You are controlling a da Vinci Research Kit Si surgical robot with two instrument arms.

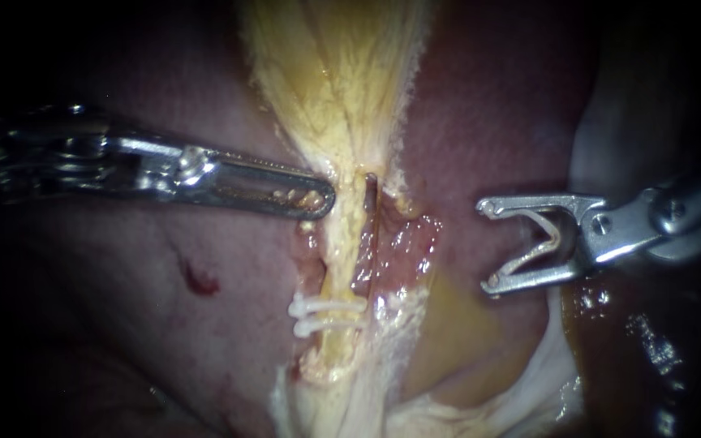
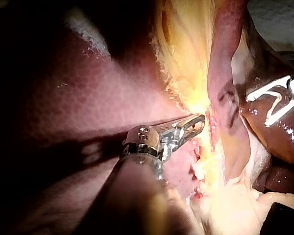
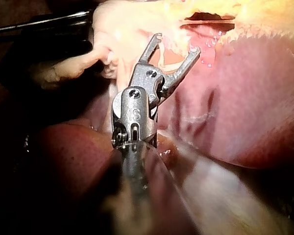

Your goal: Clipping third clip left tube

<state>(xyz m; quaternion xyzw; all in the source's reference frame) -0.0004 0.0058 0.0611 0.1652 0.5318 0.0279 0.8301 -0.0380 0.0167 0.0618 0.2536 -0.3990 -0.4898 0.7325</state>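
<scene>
The left tube point(image 1: 341, 251) is a pale yellow strand running down the middle of the endoscope view, with two white clips point(image 1: 324, 316) across its lower part. A redder tube point(image 1: 369, 243) lies just to its right. My left instrument point(image 1: 324, 199) has its jaws shut, their tip resting against the left side of the yellow strand above the clips; it also shows in the left wrist view point(image 2: 200, 120). Well to the right of both tubes, my right instrument point(image 1: 483, 246) has its jaws wide apart, holding a pale V-shaped clip point(image 1: 552, 235) between them, clear of the tissue.
Dark red liver point(image 1: 164, 324) surrounds the tubes, with a small blood spot point(image 1: 200, 281) on its left. Yellow fibrous tissue point(image 1: 334, 81) fans out above. In the right wrist view, pale tissue point(image 3: 137, 29) lies ahead of my right instrument point(image 3: 177, 43).
</scene>
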